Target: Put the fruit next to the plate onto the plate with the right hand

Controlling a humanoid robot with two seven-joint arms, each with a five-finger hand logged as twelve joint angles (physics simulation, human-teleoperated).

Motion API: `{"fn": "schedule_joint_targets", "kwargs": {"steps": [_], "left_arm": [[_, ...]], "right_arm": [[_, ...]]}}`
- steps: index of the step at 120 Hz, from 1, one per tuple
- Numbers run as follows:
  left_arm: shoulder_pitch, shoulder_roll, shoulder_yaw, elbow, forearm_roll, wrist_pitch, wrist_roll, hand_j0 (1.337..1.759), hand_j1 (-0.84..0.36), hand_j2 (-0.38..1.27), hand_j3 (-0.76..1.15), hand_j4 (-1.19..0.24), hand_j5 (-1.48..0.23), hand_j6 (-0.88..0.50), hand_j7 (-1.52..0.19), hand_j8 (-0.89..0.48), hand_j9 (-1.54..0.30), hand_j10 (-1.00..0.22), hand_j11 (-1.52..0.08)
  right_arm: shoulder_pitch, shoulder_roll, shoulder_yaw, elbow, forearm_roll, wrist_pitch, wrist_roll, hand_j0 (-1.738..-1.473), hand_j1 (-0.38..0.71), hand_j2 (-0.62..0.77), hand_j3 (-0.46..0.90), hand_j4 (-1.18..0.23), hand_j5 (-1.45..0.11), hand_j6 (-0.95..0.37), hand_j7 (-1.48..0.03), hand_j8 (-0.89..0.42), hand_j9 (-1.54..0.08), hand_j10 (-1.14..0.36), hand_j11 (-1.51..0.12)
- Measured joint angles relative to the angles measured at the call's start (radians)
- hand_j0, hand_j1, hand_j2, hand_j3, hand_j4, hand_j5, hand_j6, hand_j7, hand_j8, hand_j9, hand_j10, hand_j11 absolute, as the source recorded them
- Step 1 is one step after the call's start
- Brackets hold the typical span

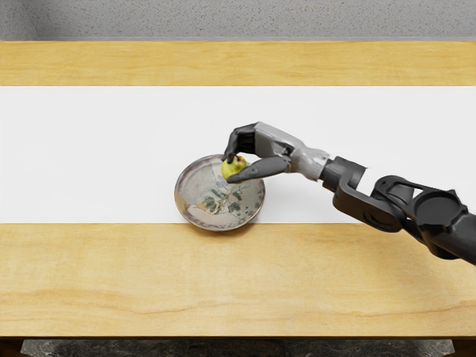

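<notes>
Wooden table [223, 282] crossed lengthwise by one white strip [89, 149], with a grey surface [223, 18] beyond the far edge. One patterned plate [186, 201] sits on the strip near its near edge, about midway along. One right hand [260, 149] is in view, its fingers curled round one yellow-green fruit [233, 166], gripping it over the plate's far rim. Whether the fruit touches the plate cannot be told.
</notes>
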Motion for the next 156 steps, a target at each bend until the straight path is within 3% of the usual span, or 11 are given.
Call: {"fn": "schedule_joint_targets", "kwargs": {"steps": [45, 69, 100, 119, 135, 156], "left_arm": [[0.000, 0.000, 0.000, 0.000, 0.000, 0.000, 0.000, 1.658, 0.32, 0.00, 0.00, -0.02, -0.03, -0.02, -0.03, -0.02, -0.03, -0.02, -0.03], [0.000, 0.000, 0.000, 0.000, 0.000, 0.000, 0.000, 1.658, 0.32, 0.00, 0.00, -0.02, -0.03, -0.02, -0.03, -0.02, -0.03, -0.02, -0.03], [0.000, 0.000, 0.000, 0.000, 0.000, 0.000, 0.000, 1.658, 0.32, 0.00, 0.00, -0.02, -0.03, -0.02, -0.03, -0.02, -0.03, -0.02, -0.03], [0.000, 0.000, 0.000, 0.000, 0.000, 0.000, 0.000, 1.658, 0.32, 0.00, 0.00, -0.02, -0.03, -0.02, -0.03, -0.02, -0.03, -0.02, -0.03], [0.000, 0.000, 0.000, 0.000, 0.000, 0.000, 0.000, 1.658, 0.32, 0.00, 0.00, -0.02, -0.03, -0.02, -0.03, -0.02, -0.03, -0.02, -0.03], [-0.001, 0.000, 0.000, 0.000, 0.000, 0.000, 0.000, 1.658, 0.32, 0.00, 0.00, -0.02, -0.03, -0.02, -0.03, -0.02, -0.03, -0.02, -0.03]], "right_arm": [[0.008, 0.064, -0.012, -0.038, -0.002, -0.015, 0.000, -1.652, 0.29, 0.19, 0.00, -0.82, -1.01, -0.77, -1.01, -0.50, -1.03, -0.48, -1.06], [0.007, 0.067, -0.015, -0.038, -0.002, -0.012, 0.000, -1.654, 0.29, 0.18, 0.00, -0.83, -0.91, -0.69, -0.91, -0.53, -0.92, -0.50, -0.95], [0.006, 0.069, -0.016, -0.034, 0.001, -0.007, 0.000, -1.657, 0.25, 0.06, 0.00, -0.61, -0.73, -0.57, -0.74, -0.61, -0.74, -0.56, -0.75], [0.006, 0.069, -0.016, -0.030, 0.002, -0.003, 0.000, -1.657, 0.22, -0.02, 0.00, -0.53, -0.66, -0.51, -0.66, -0.53, -0.66, -0.50, -0.66], [0.008, 0.069, -0.017, -0.030, -0.001, -0.006, -0.001, -1.658, 0.16, 0.07, 0.00, -0.48, -0.58, -0.46, -0.60, -0.49, -0.57, -0.48, -0.57], [0.010, 0.067, -0.014, -0.029, 0.003, 0.012, -0.012, -1.658, 0.09, -0.01, 0.00, -0.39, -0.49, -0.38, -0.50, -0.39, -0.49, -0.39, -0.49]]}}
